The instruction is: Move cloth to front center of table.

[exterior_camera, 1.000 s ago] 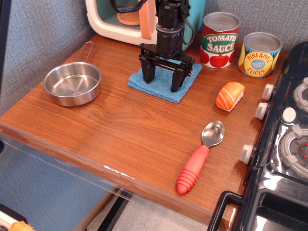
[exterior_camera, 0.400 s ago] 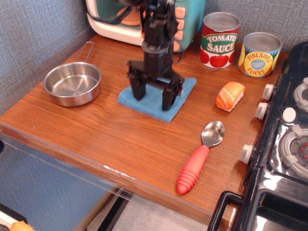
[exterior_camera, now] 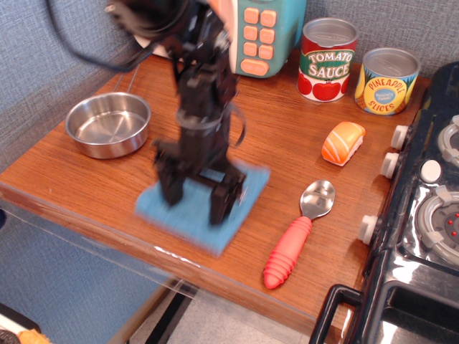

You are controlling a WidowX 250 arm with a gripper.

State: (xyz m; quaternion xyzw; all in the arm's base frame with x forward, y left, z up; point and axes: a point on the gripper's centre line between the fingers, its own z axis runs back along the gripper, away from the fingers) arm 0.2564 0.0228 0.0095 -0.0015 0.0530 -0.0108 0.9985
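Note:
The blue terry cloth [exterior_camera: 188,221] lies flat on the brown wood-grain table [exterior_camera: 86,179], near its front edge and about mid-width. It looks motion-blurred. My gripper [exterior_camera: 196,199] stands upright on the cloth with its two black fingers [exterior_camera: 171,188] spread wide and their tips pressed on the fabric. The arm hides the middle of the cloth. The jaws stand apart and nothing is pinched between them.
A steel pan [exterior_camera: 107,123] sits at the left. A red-handled spoon [exterior_camera: 294,240] lies right of the cloth, with a toy sushi [exterior_camera: 343,142] behind it. Tomato sauce [exterior_camera: 328,61] and pineapple [exterior_camera: 387,80] cans stand at the back. A black toy stove [exterior_camera: 423,215] fills the right side, and a teal toy appliance [exterior_camera: 262,32] stands at the back.
The gripper has slid from the back of the table toward the front edge and slightly left, and the cloth has moved with it under the fingertips.

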